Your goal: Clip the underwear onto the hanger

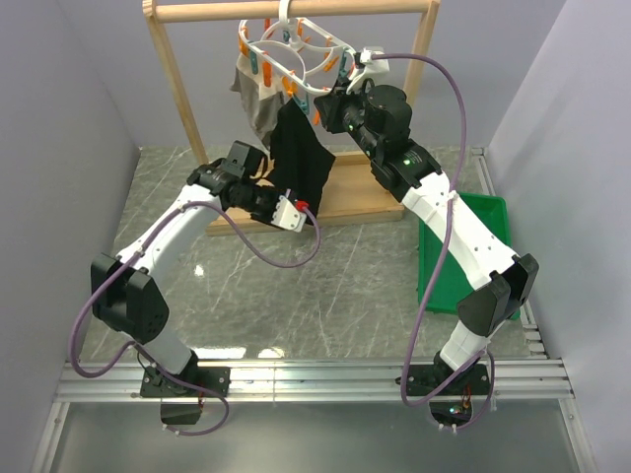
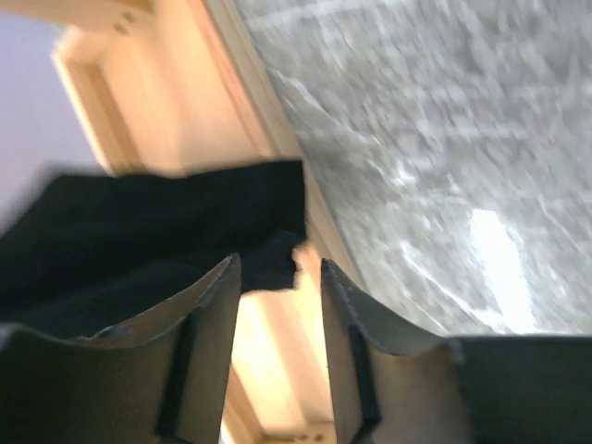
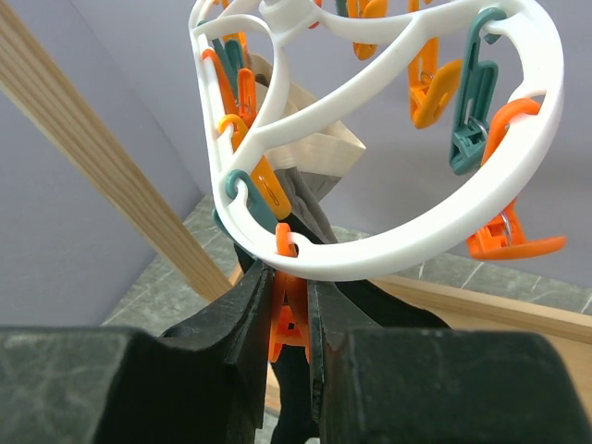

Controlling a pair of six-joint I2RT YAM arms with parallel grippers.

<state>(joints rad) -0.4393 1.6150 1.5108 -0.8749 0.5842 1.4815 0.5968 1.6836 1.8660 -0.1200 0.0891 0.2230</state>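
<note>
The black underwear [image 1: 299,158] hangs down from the white oval hanger [image 1: 296,59], which hangs by its hook from the rack's top bar. My right gripper [image 1: 327,103] is at the hanger's near rim. In the right wrist view it [image 3: 289,305] is shut on an orange peg [image 3: 289,319] under the white frame [image 3: 388,250], with black fabric [image 3: 393,301] just behind and below. My left gripper [image 1: 286,200] is open beside the underwear's lower edge. In the left wrist view its fingers [image 2: 277,277] hold nothing, and the black fabric [image 2: 139,222] lies just beyond their tips.
A grey-beige garment [image 1: 256,99] is pegged on the hanger's far left side. The tall wooden rack [image 1: 177,89] stands on a wooden base [image 1: 345,192] behind the arms. A green bin [image 1: 473,246] sits at the right, under my right arm.
</note>
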